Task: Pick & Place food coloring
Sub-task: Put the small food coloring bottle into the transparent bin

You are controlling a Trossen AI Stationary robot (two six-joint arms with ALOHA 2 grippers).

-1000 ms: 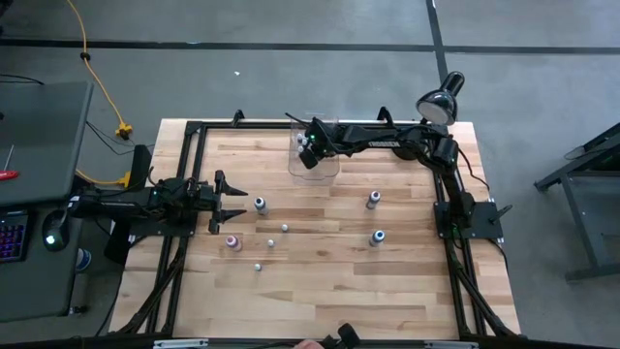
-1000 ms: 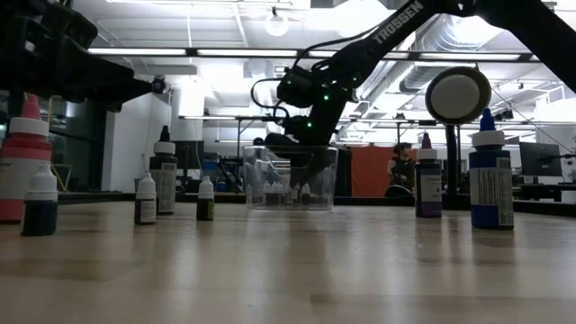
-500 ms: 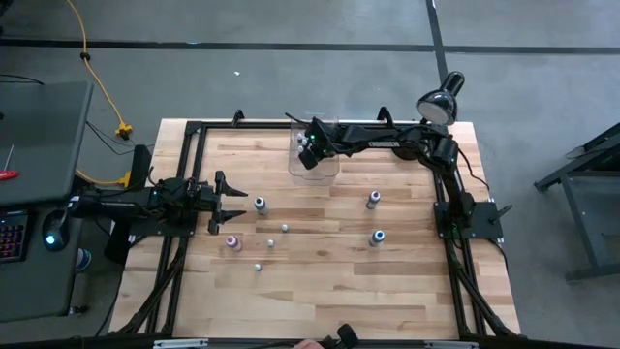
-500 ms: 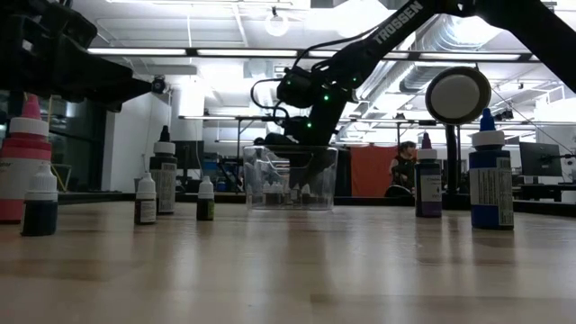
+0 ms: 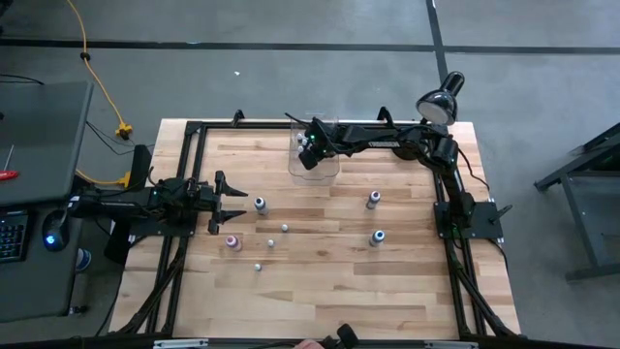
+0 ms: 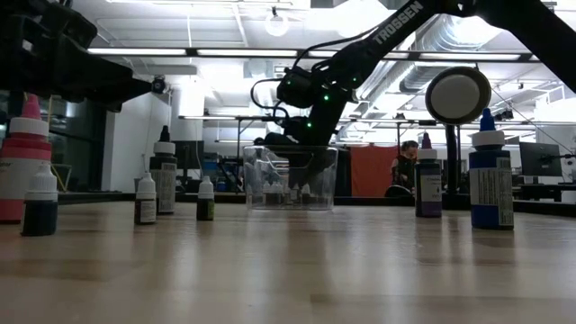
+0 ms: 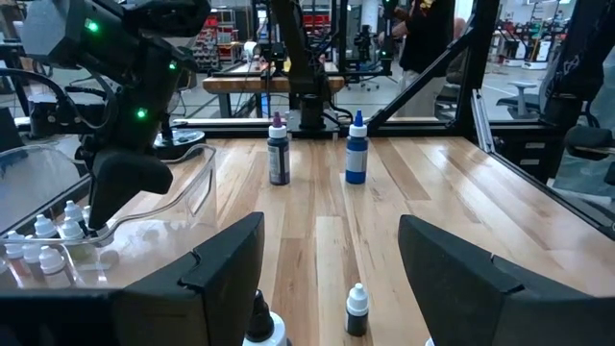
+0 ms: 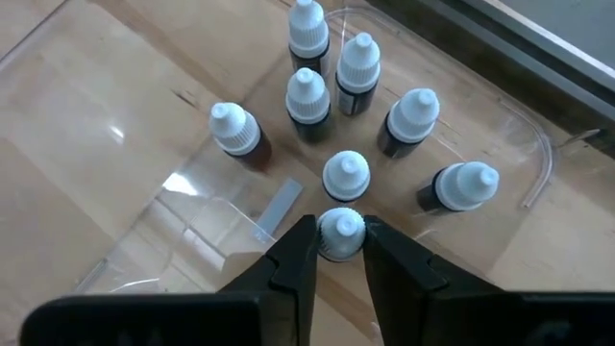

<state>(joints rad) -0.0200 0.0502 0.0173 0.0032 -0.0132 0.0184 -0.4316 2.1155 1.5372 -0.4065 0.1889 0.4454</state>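
Right wrist view: right gripper (image 8: 340, 252) lowered inside the clear rectangular plastic bin (image 8: 125, 125), dark fingers (image 8: 293, 258) pinching the white cap of one small dark-bodied food coloring bottle (image 8: 340, 234) between their tips. Just beyond the tips, a second white-capped bottle (image 8: 346, 177), nearly touching the gripped one. Farther ahead of the jaws, six more white-capped bottles fanned out on the bin floor: three close together (image 8: 308, 94), one off to one side (image 8: 235, 128), two to the other (image 8: 459, 185).

High view: same gripper (image 5: 308, 153) over the bin (image 5: 329, 170) near the far edge of the pale wooden table (image 5: 320, 286). Left gripper (image 5: 235, 204) low over the table's left part, jaws spread wide, holding nothing. Just in front of those open jaws, a small grey-blue bottle (image 5: 260, 204); beside them a pink-bodied bottle (image 5: 232, 241). Well apart, toward the right side, a purple-topped bottle (image 5: 373, 200) and a blue-topped bottle (image 5: 378, 237).

Left wrist view: between the spread dark fingers (image 7: 216, 269), a small dark bottle with white cap (image 7: 356, 308) standing upright ahead.
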